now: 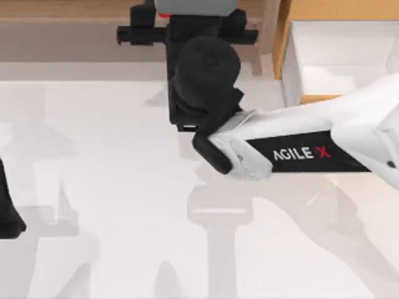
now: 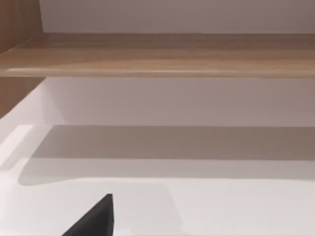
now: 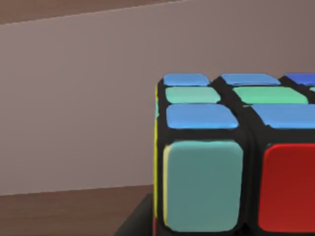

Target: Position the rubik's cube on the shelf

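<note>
The rubik's cube (image 3: 236, 162) fills the right wrist view, with blue, green, teal and red stickers in a black frame. It sits low over the brown board of the shelf (image 3: 64, 216). From above, the cube (image 1: 187, 7) is mostly hidden at the back centre, on the light-brown shelf (image 1: 62, 22). My right gripper (image 1: 190, 18) reaches in from the right, its fingers flanking the cube with no visible gap, shut on it. My left arm (image 1: 7, 215) is parked at the table's left edge, and its wrist view faces the shelf board (image 2: 157, 54).
An orange-wood drawer (image 1: 312, 9) with a white inside (image 1: 340, 56) stands open at the back right, under my right arm. The white table (image 1: 112, 187) spreads in front of the shelf, crossed by arm shadows.
</note>
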Robot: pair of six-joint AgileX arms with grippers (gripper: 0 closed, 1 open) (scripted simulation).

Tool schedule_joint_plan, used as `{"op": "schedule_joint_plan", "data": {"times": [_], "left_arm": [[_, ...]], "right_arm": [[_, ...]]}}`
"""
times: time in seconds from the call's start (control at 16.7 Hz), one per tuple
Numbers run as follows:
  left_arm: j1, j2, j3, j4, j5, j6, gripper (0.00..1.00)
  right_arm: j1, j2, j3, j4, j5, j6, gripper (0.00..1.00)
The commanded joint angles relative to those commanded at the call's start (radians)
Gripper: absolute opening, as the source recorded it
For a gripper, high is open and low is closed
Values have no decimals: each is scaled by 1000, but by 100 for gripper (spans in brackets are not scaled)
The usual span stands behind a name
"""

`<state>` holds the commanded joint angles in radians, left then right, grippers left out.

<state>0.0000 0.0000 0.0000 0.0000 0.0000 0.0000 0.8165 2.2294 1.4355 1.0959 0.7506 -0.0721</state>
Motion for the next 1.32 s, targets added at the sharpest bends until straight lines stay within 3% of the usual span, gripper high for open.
{"op": "schedule_joint_plan", "data": {"times": [0.3, 0.72, 1.08, 1.32], "left_arm": [[0, 0, 0, 0, 0, 0, 100], [0, 0, 0, 0, 0, 0, 100], [0, 0, 0, 0, 0, 0, 100], [0, 0, 0, 0, 0, 0, 100]], "right_arm": [[20, 60, 148, -32, -64, 34, 0], [-153, 233, 362, -291, -76, 17, 0], [-175, 253, 384, -315, -75, 8, 0], [-175, 253, 384, -315, -75, 8, 30]]}}
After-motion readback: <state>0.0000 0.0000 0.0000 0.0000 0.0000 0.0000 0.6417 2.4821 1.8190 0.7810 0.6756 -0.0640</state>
